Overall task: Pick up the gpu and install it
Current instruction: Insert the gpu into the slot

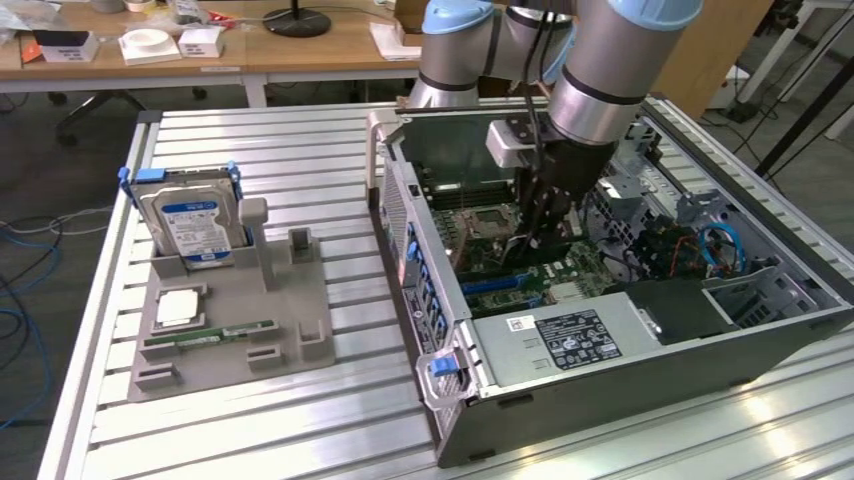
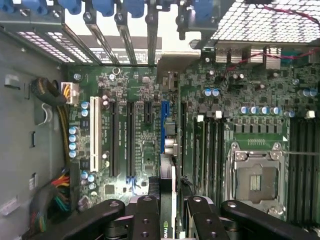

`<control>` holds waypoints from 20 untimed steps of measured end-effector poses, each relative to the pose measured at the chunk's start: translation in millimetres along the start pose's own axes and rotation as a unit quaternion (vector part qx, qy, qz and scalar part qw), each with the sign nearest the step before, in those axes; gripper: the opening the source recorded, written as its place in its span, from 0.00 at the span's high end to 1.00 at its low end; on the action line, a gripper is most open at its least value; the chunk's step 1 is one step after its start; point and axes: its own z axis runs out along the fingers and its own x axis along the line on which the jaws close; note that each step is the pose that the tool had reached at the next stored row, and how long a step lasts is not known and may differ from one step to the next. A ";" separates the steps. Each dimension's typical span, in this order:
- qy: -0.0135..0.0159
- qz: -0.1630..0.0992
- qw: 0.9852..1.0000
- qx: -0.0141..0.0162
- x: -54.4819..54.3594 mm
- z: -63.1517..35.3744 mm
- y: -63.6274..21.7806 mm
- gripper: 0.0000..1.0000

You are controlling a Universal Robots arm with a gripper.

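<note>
I see the gripper [image 2: 172,212] partly closed and clamped on the gpu [image 2: 173,186]. The card sits edge-on between the fingers [image 2: 145,215], inside the open computer case [image 1: 434,300], close above the motherboard [image 2: 140,155], near its blue slot [image 2: 163,127].

One robot arm [image 1: 594,90] with one gripper [image 2: 172,212], one gpu [image 2: 173,192], one open computer case [image 1: 641,400], one motherboard [image 2: 142,145], one white slot [image 2: 93,127], one blue slot [image 2: 163,125], one hard drive [image 1: 191,222], one memory stick [image 1: 210,334], one square silver chip [image 1: 180,308] and one grey holder [image 1: 287,330].
</note>
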 end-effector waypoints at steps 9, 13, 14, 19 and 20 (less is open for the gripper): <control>0.000 -0.006 1.000 0.000 0.8 8.4 9.5 0.74; 0.005 -0.007 1.000 0.000 0.8 9.7 14.7 0.74; 0.006 -0.008 1.000 0.000 0.9 10.1 15.5 0.74; 0.010 -0.010 1.000 0.000 0.8 12.4 21.1 0.74; 0.011 -0.010 1.000 0.000 0.3 12.8 22.1 0.74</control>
